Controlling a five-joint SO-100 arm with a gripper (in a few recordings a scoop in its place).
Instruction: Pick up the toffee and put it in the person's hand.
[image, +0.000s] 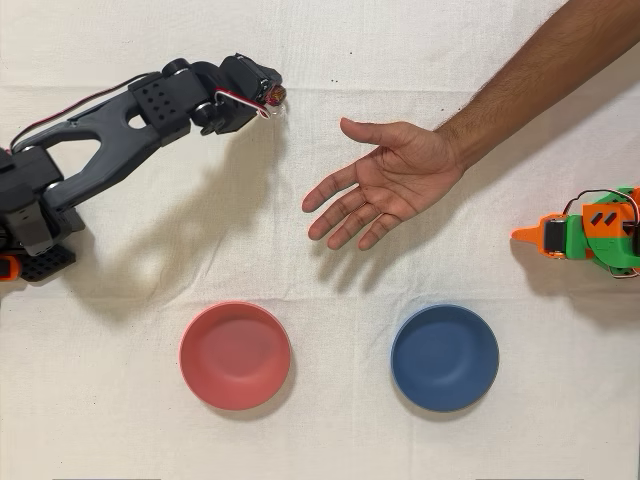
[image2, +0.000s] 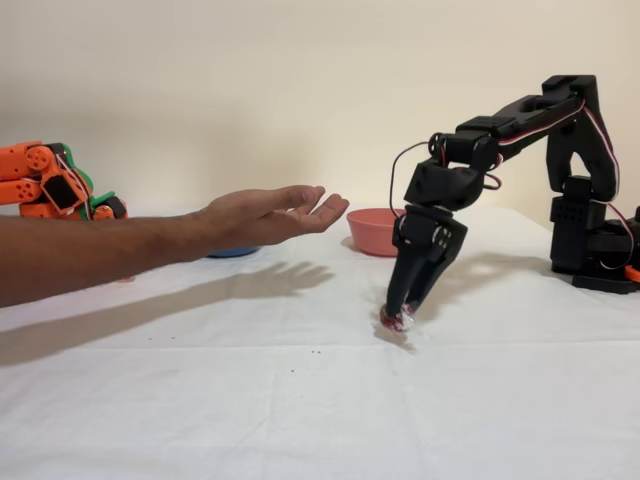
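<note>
The toffee (image2: 396, 318), a small shiny red-wrapped candy, sits between the tips of my black gripper (image2: 399, 310), just above the white cloth. The fingers point down at a slant and are shut on it. From overhead, the toffee (image: 274, 97) peeks out red at the end of the gripper (image: 270, 100), upper left of centre. The person's hand (image: 385, 185) is held palm up with fingers spread, to the right of the gripper in the overhead view. In the fixed view the person's hand (image2: 270, 215) hovers above the table, left of the gripper and higher than the candy.
A red bowl (image: 235, 354) and a blue bowl (image: 444, 357) stand near the bottom edge of the overhead view. The idle orange arm (image: 590, 230) rests at the right edge. The person's forearm (image: 540, 80) crosses the upper right. A white cloth (image: 320, 420) covers the table.
</note>
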